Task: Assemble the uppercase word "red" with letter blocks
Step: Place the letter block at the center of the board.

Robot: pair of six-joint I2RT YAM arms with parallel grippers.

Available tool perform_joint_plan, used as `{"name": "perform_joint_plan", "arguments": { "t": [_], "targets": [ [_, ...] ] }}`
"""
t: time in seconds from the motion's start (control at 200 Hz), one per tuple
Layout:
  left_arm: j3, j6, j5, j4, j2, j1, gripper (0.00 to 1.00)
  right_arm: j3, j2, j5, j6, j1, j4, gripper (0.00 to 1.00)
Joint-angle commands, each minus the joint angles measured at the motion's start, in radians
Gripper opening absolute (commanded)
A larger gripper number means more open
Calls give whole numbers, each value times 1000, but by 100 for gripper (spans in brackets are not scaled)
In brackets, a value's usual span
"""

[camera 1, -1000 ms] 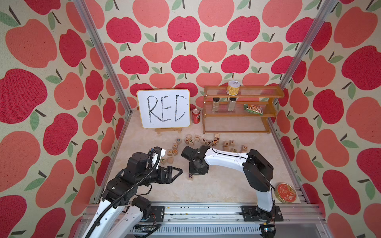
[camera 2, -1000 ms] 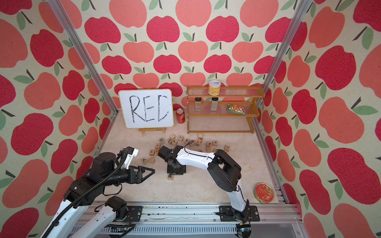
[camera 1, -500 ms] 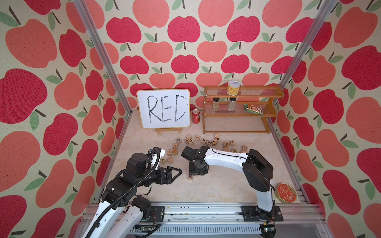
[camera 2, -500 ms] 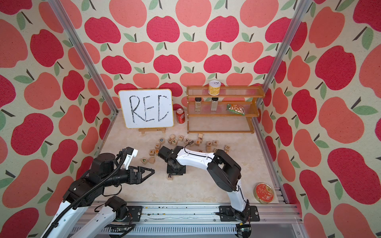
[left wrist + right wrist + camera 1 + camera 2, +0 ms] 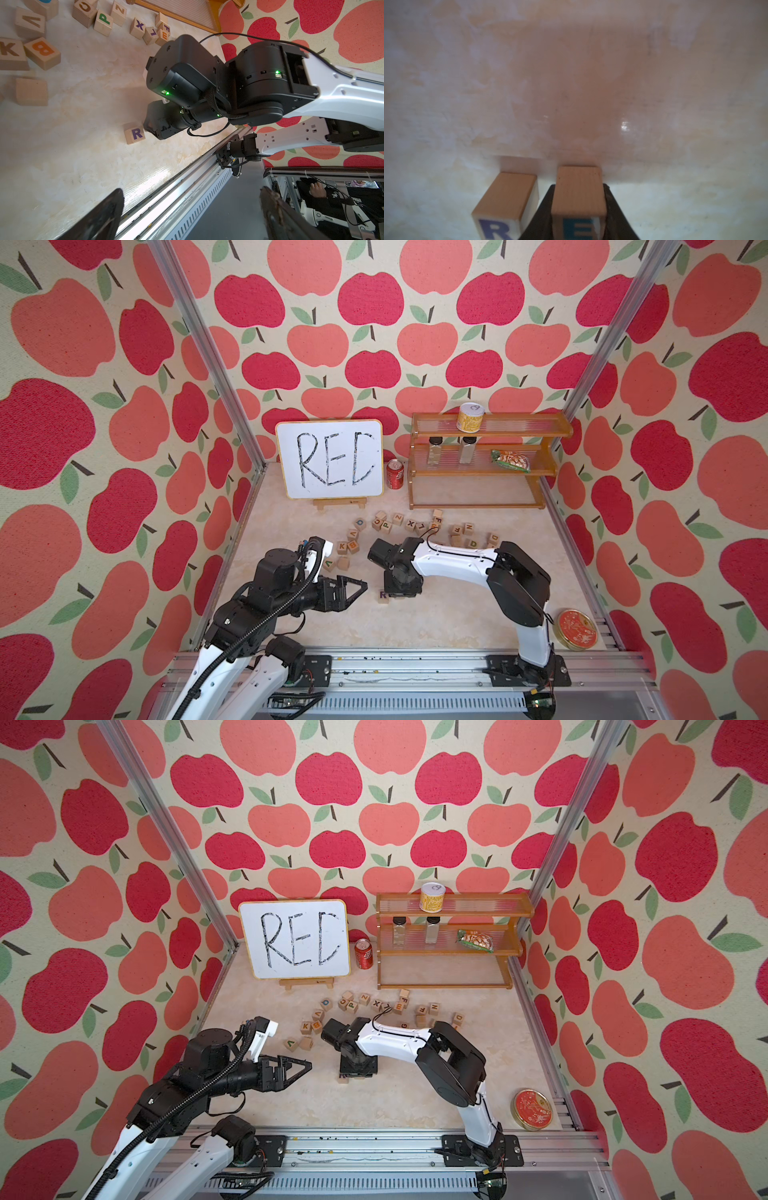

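We are clamping the blue E block (image 5: 579,199) in our right fingers (image 5: 545,212) just beside the purple R block (image 5: 506,195), our left fingers (image 5: 101,218) spread wide.

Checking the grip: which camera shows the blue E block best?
The right wrist view: the blue E block, close up, clamped in the right gripper beside the purple R block. Both top views and the left wrist view hide it behind that gripper.

Letter blocks (image 5: 579,191): pale wood — fine grain, matt.
Desk (image 5: 591,83): marbled cream, smooth, glossy highlights.
Walls (image 5: 374,344): printed cloth — coarse matt weave.
Front rail (image 5: 415,668): bare metal, brushed sheen.
Right arm shell (image 5: 449,564): white plastic, smooth, slightly glossy.
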Motion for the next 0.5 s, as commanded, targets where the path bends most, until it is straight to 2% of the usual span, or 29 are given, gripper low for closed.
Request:
{"name": "perform_joint_plan", "arguments": {
  "t": [0.0,0.49],
  "targets": [
    [-14,-6,7,-14,-14,-2,99,-13,-18,18,23,17,-29,12],
    [-20,-8,12,-8,-16,-2,99,-18,-10,27,69,41,-40,18]
  ]
}}
